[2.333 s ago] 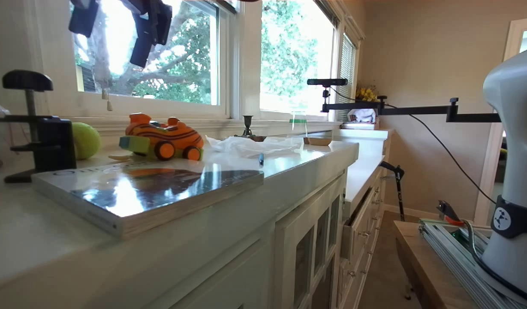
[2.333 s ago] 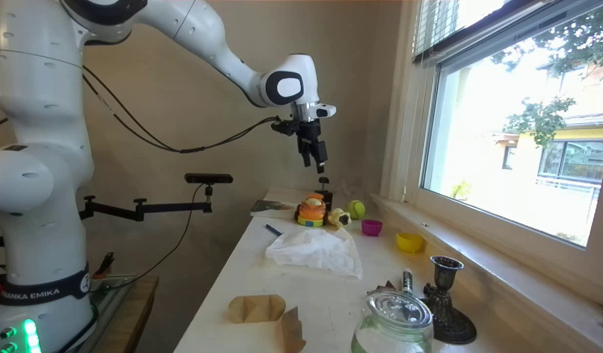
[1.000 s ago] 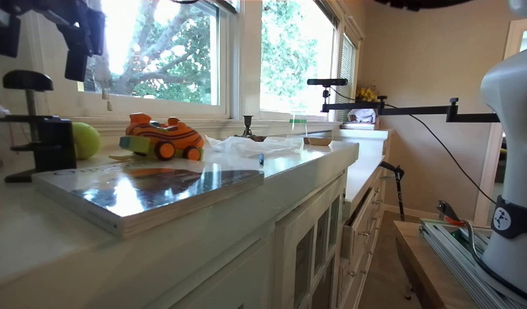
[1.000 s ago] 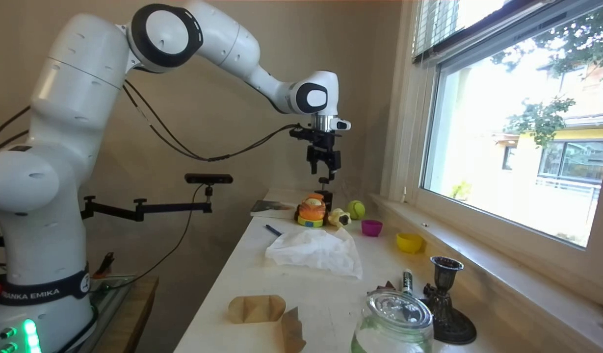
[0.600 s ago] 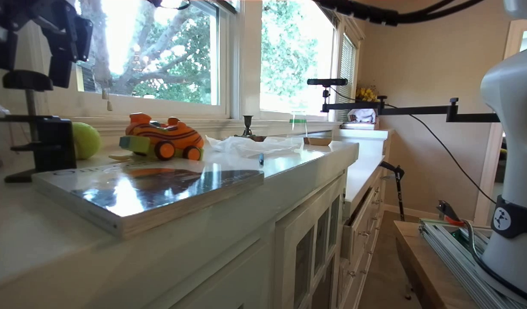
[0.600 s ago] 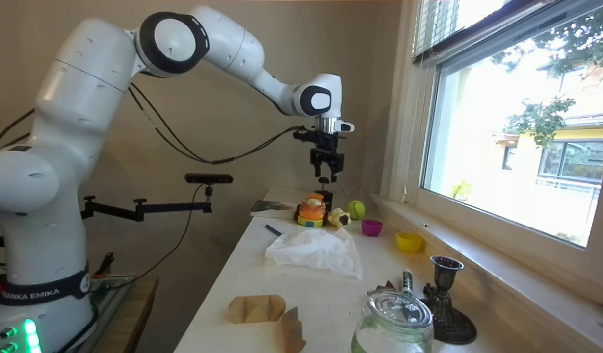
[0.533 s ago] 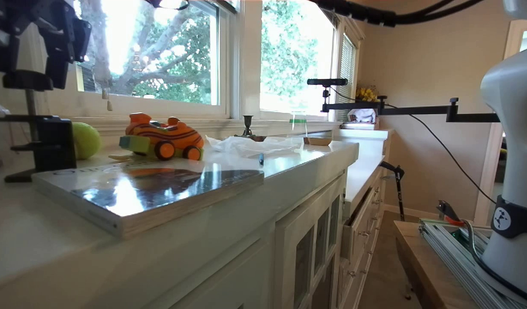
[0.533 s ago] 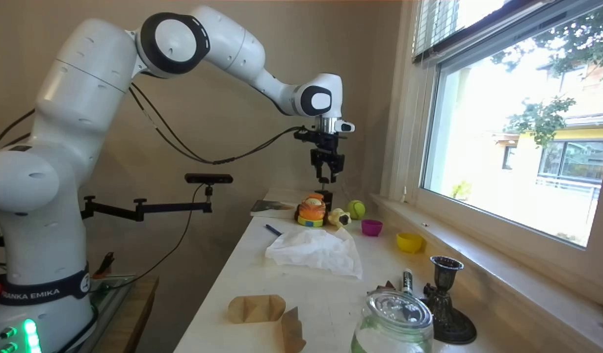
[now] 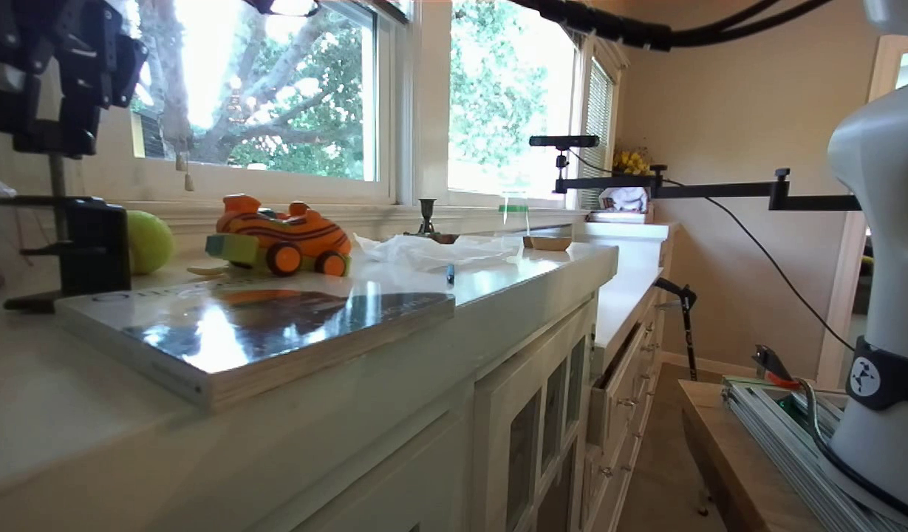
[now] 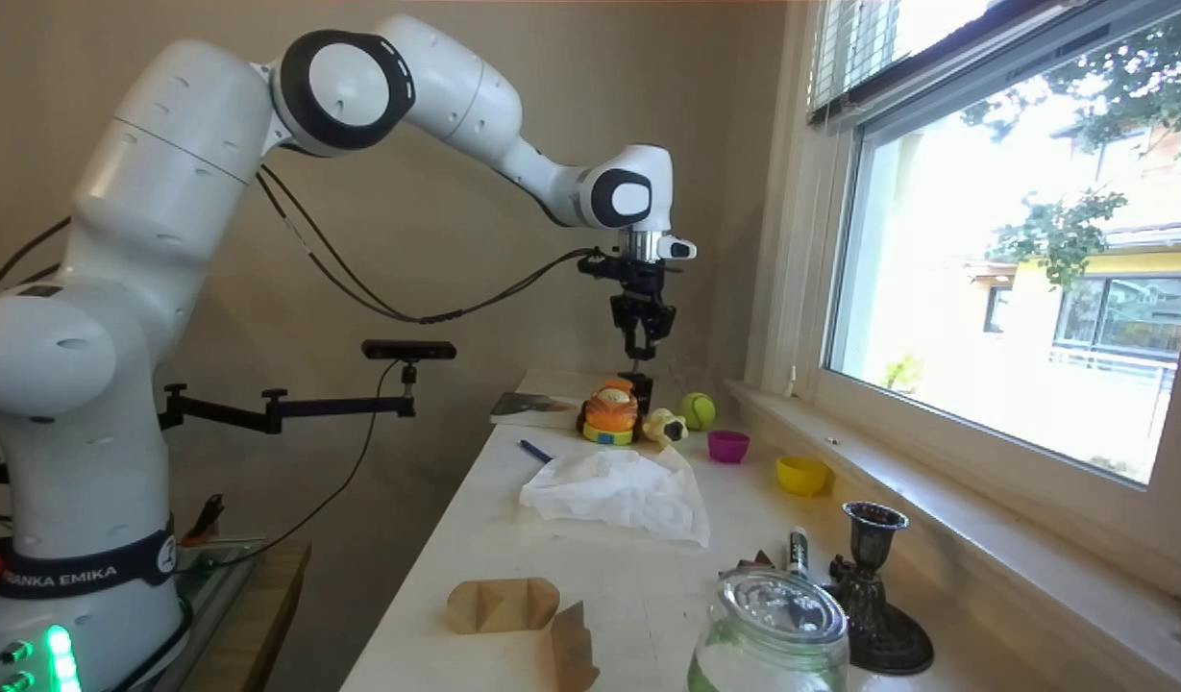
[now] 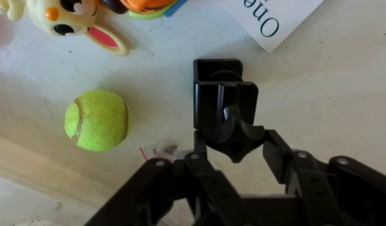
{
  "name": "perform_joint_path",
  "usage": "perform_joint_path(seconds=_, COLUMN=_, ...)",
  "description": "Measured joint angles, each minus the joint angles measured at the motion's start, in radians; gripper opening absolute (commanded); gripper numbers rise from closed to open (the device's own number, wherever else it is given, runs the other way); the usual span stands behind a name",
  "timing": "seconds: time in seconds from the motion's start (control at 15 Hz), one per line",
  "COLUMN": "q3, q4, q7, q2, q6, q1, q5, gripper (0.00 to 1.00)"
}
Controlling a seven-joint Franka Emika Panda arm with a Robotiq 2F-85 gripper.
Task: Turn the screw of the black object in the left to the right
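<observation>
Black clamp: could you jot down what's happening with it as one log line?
gripper: closed on knob | clamp: upright | tennis ball: beside clamp, apart | turning: can't tell

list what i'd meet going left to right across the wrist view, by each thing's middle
Bunny → ball → orange toy → clamp → book.

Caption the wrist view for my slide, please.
Gripper closed on the knob of a black clamp, tennis ball and toy rabbit at picture left.
</observation>
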Motion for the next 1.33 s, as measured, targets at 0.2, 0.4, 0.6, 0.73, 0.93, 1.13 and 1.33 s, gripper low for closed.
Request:
perform_joint_path(seconds=0.2, q3=-0.004, q4=0.005, q7=0.019, q2=0.000, q6=-0.023, q1=0.008, q5=-0.008, gripper=0.24)
perform_joint_path(seconds=0.4, q3=-0.012, q4=0.009, q7=0.098, q2=0.000, q6=-0.039, q1=0.029, q5=-0.037, gripper=0.24)
perform_joint_path(seconds=0.6, q3=-0.029, q4=0.011, q7=0.233, q2=0.000, q6=-0.041, q1=0.062, q5=-0.085, gripper=0.24)
perform_joint_path(seconds=0.73, q3=-0.045, q4=0.013, q7=0.334, q2=0.000, q6=-0.043, q1=0.085, q5=-0.113, gripper=0.24)
perform_joint_path(seconds=0.93, q3=-0.061, q4=0.016, q7=0.463, q2=0.000, q6=-0.053, q1=0.106, q5=-0.124, gripper=0.24)
perform_joint_path(seconds=1.13, q3=-0.067, q4=0.019, q7=0.572, q2=0.000, q6=-0.064, q1=0.113, q5=-0.124, gripper=0.24)
perform_joint_path(seconds=1.33, q3=-0.068, q4=0.021, q7=0.672, q2=0.000, q6=-0.077, q1=0.115, q5=-0.123, gripper=0.24)
